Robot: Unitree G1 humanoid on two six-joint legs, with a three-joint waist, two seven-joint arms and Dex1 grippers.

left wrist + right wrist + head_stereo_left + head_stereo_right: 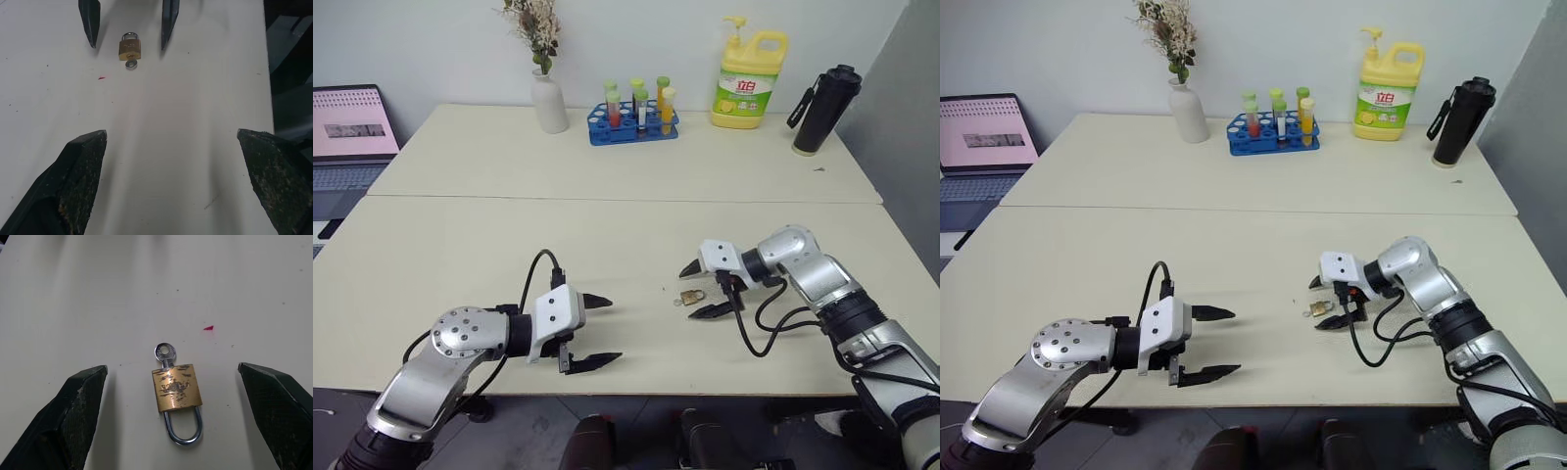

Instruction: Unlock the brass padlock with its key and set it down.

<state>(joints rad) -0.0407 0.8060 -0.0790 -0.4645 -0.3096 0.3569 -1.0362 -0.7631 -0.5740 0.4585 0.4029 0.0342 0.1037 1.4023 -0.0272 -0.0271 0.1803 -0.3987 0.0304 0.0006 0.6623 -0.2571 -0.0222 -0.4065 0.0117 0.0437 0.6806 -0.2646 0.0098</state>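
Note:
The brass padlock (176, 387) lies flat on the cream table (509, 245), near its front edge and right of centre. Its silver shackle looks closed. The key (164, 351) sticks out of the base of the lock body, ring head showing. My right gripper (693, 292) is open and low over the table, one finger on each side of the padlock, touching neither. In the left wrist view the padlock (129, 48) and the key (131, 64) lie between the right gripper's fingertips (90, 24). My left gripper (614, 329) is open and empty, pointing toward the lock from a short way to its left.
Along the back of the table stand a white vase with dried flowers (548, 98), a blue rack of test tubes (633, 119), a yellow detergent bottle (749, 78) and a black flask (822, 110). A laptop (347, 132) sits beyond the left edge.

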